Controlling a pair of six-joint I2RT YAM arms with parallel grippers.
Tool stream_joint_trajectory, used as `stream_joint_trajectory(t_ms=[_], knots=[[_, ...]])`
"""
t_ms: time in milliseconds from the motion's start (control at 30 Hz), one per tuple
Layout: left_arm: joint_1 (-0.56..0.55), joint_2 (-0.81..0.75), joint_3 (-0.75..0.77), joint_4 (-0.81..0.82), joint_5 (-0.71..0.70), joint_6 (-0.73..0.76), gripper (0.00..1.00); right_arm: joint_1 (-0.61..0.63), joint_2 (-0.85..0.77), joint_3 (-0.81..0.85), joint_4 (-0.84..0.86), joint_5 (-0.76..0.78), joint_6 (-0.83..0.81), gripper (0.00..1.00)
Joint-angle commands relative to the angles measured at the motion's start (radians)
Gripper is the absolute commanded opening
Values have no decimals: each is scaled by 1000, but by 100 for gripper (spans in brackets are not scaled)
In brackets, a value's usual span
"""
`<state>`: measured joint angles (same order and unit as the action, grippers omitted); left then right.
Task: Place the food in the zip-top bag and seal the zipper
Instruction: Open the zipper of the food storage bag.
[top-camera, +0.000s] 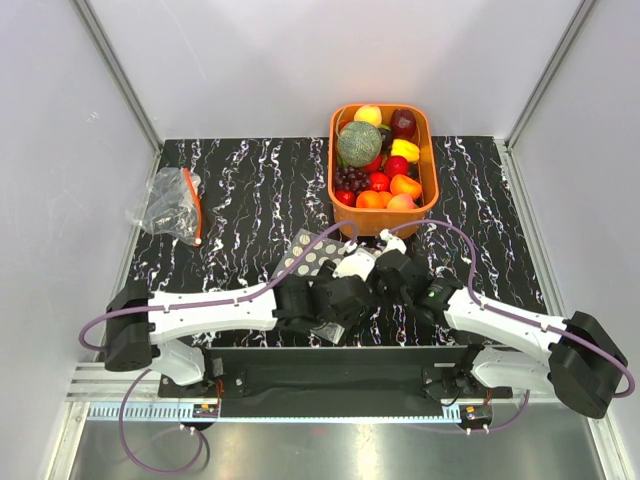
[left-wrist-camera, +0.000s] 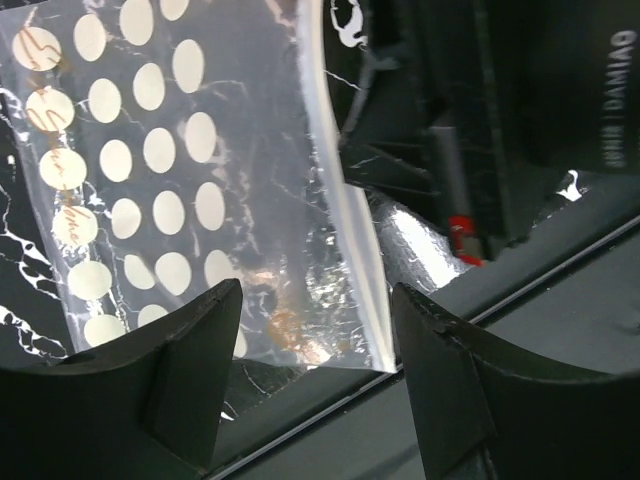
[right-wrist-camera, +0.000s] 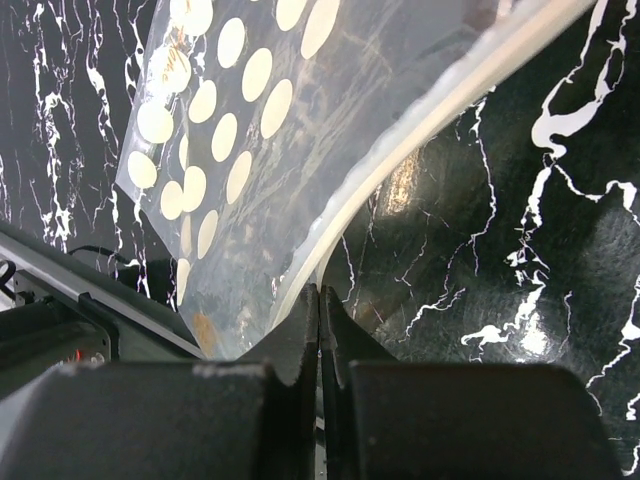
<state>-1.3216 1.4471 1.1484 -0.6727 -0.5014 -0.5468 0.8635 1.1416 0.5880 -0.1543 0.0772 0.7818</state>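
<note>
Counter (top-camera: 250, 180): black marble-look slab with white veins, glossy, showing glare in both wrist views. Plain pale walls (top-camera: 300, 60) close it in on the left, far and right sides, with aluminium posts (top-camera: 120, 75) at the far corners. A metal rail (top-camera: 330, 408) runs along the near edge under the arm bases. Purple cables (top-camera: 215, 300) loop along both arms.

Food is all in the orange basket (top-camera: 431, 165) at the far edge of the counter, just right of the middle. The green netted melon (top-camera: 359, 143) sits on top at its far left. The orange fruit (top-camera: 372, 199) and red-peach fruit (top-camera: 401, 203) are at its near end. Grapes (top-camera: 350, 180) and other toy produce are packed around them.

The zip-top bag (top-camera: 312, 255) is at counter centre, just near of the basket, with the white dots showing. Both arms converge on its near end.

The right tool (right-wrist-camera: 319, 300) is fully closed, pinching the zipper (right-wrist-camera: 420, 130). The strip curves up off the counter and runs straight into the fingertips.

The left tool (left-wrist-camera: 315, 310) is open with its jaws well apart. The near end of the bag and its zipper edge (left-wrist-camera: 345, 200) lie in the gap between them. I can't tell whether either finger touches the plastic.

A second, crumpled bag (top-camera: 172, 205) with an orange strip lies far left by the wall, well apart from the rest.
</note>
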Motion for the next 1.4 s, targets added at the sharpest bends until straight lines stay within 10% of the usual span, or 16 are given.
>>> stream_joint_trajectory(t_ms=[0, 1367], knots=[[-5, 25, 57, 5, -17, 16, 67, 3, 3, 52, 29, -14, 5, 0], [-39, -67, -116, 162, -89, -70, 63, 3, -6, 102, 4, -36, 43, 0]])
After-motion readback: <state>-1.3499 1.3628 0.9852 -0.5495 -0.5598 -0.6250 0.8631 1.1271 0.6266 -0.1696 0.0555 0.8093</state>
